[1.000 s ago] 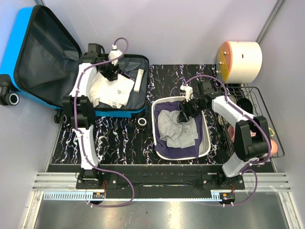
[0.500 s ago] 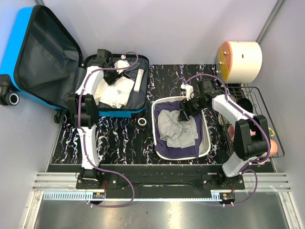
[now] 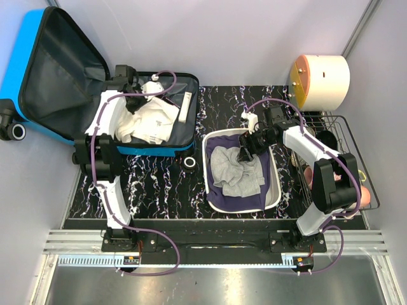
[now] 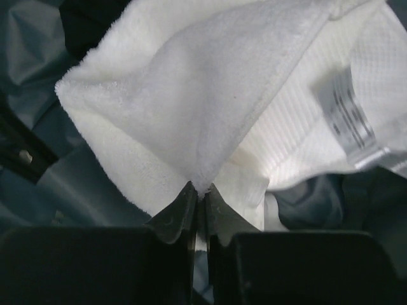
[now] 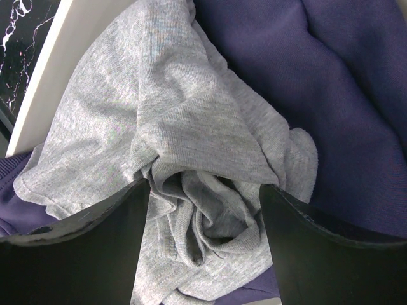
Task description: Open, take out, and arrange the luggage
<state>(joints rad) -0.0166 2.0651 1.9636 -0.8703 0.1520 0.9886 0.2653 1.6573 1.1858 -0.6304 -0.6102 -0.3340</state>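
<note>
The luggage [image 3: 19,57], a bright blue suitcase, lies open at the far left with its dark-lined lid [image 3: 60,70] raised. A white towel [image 3: 152,124] lies bunched in its lower half. My left gripper [image 3: 135,105] is shut on a fold of the white towel [image 4: 210,82], and the pinched tip shows between my left gripper's [image 4: 202,189] closed jaws. My right gripper [image 3: 245,152] hangs open over a grey garment [image 3: 235,168] in the white basin [image 3: 275,184]. In the right wrist view the grey garment [image 5: 159,108] lies on purple cloth [image 5: 343,95] below my right gripper [image 5: 203,190].
A white tube [image 3: 184,107] lies in the suitcase beside the towel. A small black wheel shows at the suitcase's near right corner, over the marbled mat. A wire basket [image 3: 346,159] with dishes and a cream cylinder [image 3: 321,79] stand at the right.
My left gripper has moved left toward the suitcase's hinge side and shut on the white towel, pulling it into a peak. The right arm has not moved.
</note>
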